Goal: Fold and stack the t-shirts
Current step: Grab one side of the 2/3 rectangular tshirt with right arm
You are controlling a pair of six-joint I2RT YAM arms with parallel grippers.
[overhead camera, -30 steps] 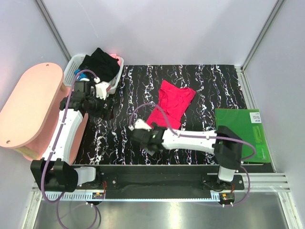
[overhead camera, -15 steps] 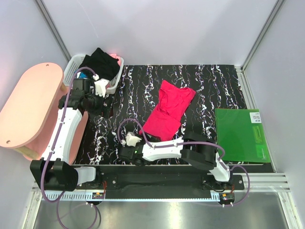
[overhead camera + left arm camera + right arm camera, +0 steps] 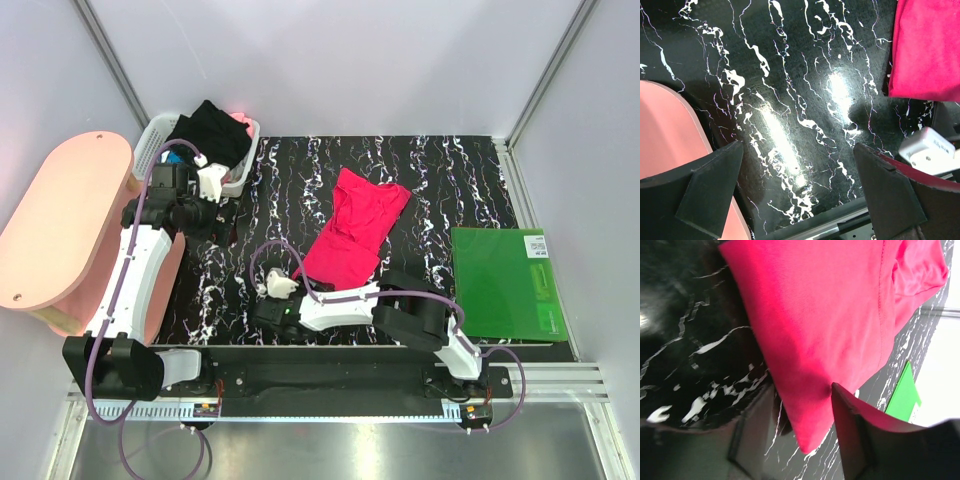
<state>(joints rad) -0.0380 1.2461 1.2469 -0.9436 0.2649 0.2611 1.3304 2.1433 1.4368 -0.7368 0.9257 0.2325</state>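
Right wrist, pincer (image 3: 800, 392) part-open astride t-shirt (image 3: 830, 305), perhaps touching

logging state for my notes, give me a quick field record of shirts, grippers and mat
red t-shirt: lying rumpled, middle of table
black t-shirt: heaped in white basket, far left
right gripper: jaws apart, straddling red t-shirt's near corner
left gripper: open, empty, above bare table
green mat: flat, right edge, nothing on it

red t-shirt (image 3: 352, 232): rumpled, spread diagonally at centre of table (image 3: 450, 170) | black t-shirt (image 3: 212, 135): heaped in basket (image 3: 148, 148), far-left corner
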